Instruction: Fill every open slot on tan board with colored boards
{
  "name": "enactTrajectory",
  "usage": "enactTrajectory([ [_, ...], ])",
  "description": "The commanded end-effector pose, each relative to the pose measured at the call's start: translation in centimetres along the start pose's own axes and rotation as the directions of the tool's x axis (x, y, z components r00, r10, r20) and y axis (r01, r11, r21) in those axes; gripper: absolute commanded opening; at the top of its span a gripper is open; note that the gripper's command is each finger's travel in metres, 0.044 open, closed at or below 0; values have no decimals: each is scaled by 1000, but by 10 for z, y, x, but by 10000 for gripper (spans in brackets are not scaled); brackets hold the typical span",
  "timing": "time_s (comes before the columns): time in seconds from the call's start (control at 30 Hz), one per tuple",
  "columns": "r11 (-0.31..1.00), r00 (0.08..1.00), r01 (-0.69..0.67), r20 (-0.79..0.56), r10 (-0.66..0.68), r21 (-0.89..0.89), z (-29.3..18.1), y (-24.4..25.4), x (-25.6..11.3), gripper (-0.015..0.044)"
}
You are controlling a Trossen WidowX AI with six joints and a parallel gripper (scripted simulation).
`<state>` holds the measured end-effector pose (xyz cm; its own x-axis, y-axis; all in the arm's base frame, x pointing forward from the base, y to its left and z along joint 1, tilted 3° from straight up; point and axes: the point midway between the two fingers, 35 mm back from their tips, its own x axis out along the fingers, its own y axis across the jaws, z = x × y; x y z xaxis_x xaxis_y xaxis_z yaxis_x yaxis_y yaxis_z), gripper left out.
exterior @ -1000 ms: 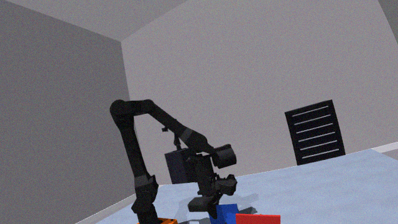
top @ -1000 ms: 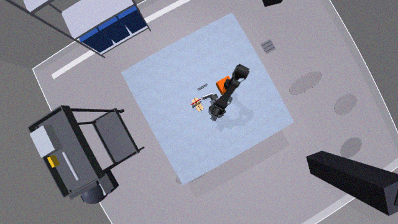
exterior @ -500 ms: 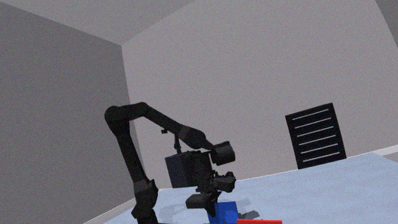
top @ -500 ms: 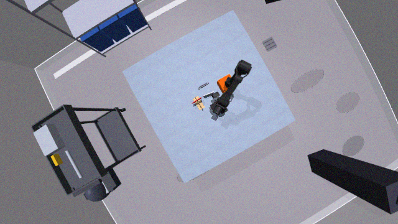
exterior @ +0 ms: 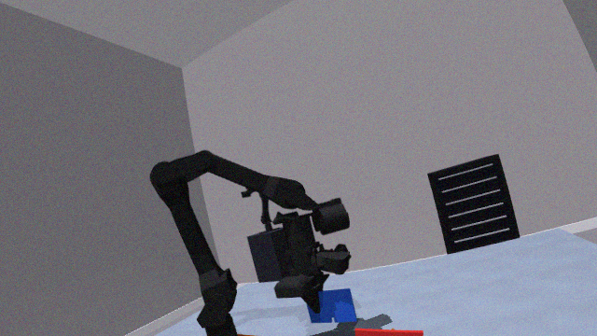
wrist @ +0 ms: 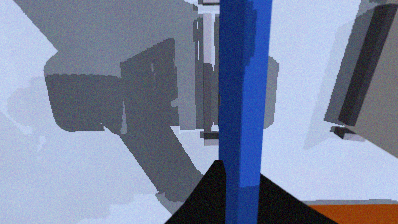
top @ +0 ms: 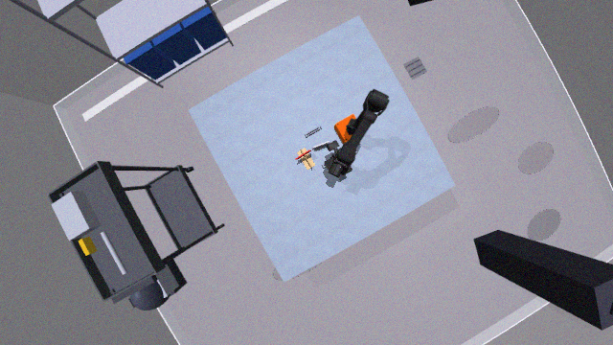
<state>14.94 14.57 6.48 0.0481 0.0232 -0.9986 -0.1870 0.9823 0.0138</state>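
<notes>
Blue board (exterior: 344, 304) (wrist: 254, 100): clamped in the gripper (top: 337, 168) (exterior: 318, 305) (wrist: 227, 168), fingers closed on it. Upright, notch in the lower edge facing down. Looks lifted out of its holder; narrow slotted holder (wrist: 208, 45) shows below and just beside it in the wrist view. Top view doesn't show the board, arm covers it.

Red board (top: 304, 154) (exterior: 389, 332): near the gripper, off to its left in the top view, lying across the tan board (top: 310, 165). Reads as one slot filled. Can't confirm it's fully down from here.

Another narrow holder (top: 313, 131) sits up and left of the gripper in the top view, no colored board visible in it. All on the pale blue tabletop (top: 239, 120). Orange base block (top: 343, 128) (wrist: 360, 215) is above the gripper in the top view, clear of the tan board.

Status, my read: red placed, blue picked but not inserted. Left: carry blue over, square it crosswise, notch over the open slot, push down to the stop, release, back off. Open slot count not readable at this size, so can't swear blue is the last. Watch for clipping red on the way in.
</notes>
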Motion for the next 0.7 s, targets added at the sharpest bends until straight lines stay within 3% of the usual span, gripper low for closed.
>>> enactTrajectory([
  [0.0, 1000, 1000, -5, 12, 5, 4, 2, 1, -11, 0],
  [0.67, 1000, 1000, -6, 12, 6, 3, 3, 1, -48, 0],
])
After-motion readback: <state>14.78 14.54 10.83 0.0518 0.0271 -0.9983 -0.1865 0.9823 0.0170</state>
